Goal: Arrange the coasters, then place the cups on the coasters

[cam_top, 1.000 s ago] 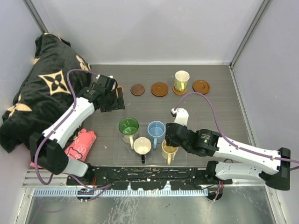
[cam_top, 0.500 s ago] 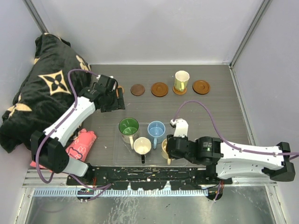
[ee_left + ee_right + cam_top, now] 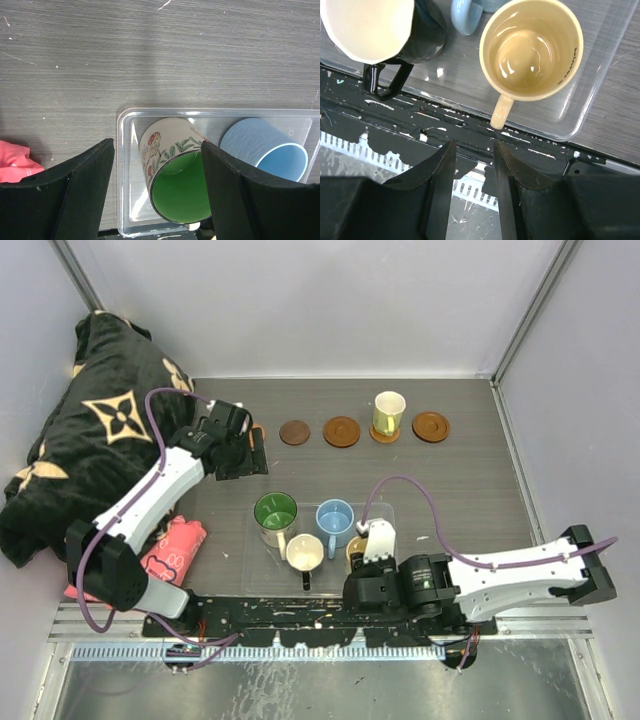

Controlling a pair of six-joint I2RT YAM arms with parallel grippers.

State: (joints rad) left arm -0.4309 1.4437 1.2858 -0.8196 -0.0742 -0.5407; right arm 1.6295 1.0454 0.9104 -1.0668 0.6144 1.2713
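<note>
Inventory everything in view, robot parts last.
coasters: five visible, brown shades, far row
cream-white cup: one, on fourth coaster
green-inside cup: one, tray's far left
light blue cup: one, tray, beside green-inside
black cup: one, white inside, tray's near edge
yellow-tan cup: one, tray, right of black cup
tray: one, clear, near-centre table
blanket: one, black-and-tan, left
pink cloth: one, by left arm
table: one, dark grey
left gripper: open, empty, left of coasters
right gripper: slightly open, empty, by yellow-tan cup's handle

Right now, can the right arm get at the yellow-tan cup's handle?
Probably yes. The right hand hangs just short of the yellow-tan cup's handle, fingers slightly apart, roughly in line with it; only the clear tray's near rim lies between. The black cup stands off to the side.
</note>
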